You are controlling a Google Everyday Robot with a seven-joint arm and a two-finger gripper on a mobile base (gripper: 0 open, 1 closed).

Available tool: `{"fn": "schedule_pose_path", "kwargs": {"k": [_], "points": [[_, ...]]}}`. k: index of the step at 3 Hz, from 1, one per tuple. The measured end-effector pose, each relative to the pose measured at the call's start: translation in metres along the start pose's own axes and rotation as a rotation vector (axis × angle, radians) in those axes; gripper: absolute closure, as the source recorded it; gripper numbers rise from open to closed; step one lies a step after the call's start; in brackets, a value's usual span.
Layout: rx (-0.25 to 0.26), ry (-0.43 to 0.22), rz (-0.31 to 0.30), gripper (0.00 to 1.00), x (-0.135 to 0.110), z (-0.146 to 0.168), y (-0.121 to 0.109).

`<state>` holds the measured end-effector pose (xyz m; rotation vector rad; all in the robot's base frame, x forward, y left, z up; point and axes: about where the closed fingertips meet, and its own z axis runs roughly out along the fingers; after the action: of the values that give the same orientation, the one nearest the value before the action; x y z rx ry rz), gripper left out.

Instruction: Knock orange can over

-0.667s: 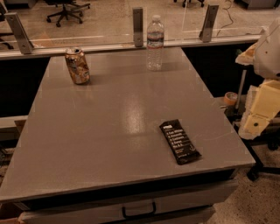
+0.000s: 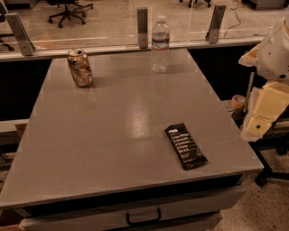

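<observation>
Camera view looks down over a grey table (image 2: 90,149) from its near edge. Closest of all, below the front lip, is a drawer with a dark handle (image 2: 143,217).

On the tabletop, toward the near right corner, a black snack-bar wrapper (image 2: 185,146) lies flat, angled, with pale print on it. The rest of the near and middle surface is bare and faintly shiny.

Off the right side of the table, higher than the wrapper, hangs the robot's cream-coloured gripper (image 2: 257,124), beyond the right edge and not touching anything. It is wide open.

At the far left of the tabletop the orange can (image 2: 80,67) stands upright, silver top up, close to the far edge and in from the left edge. Open grey surface lies between it and the gripper.

A clear water bottle (image 2: 160,44) stands upright toward the right end of the far edge, to the can's right and well apart from it.

Behind the table runs a glass barrier held by metal posts (image 2: 142,21), and beyond it an office chair (image 2: 67,9) on a pale floor.
</observation>
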<state>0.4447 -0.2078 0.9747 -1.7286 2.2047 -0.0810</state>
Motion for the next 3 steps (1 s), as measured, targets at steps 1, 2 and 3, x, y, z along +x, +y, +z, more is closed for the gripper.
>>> {"fn": "schedule_pose_path", "kwargs": {"k": [1,2,3], "points": [[-0.014,-0.092,-0.073,0.00,-0.050,0.028,-0.015],[-0.039,-0.242,-0.193,0.00,-0.149,0.063,-0.033],[-0.039,-0.242,-0.193,0.00,-0.149,0.063,-0.033]]}}
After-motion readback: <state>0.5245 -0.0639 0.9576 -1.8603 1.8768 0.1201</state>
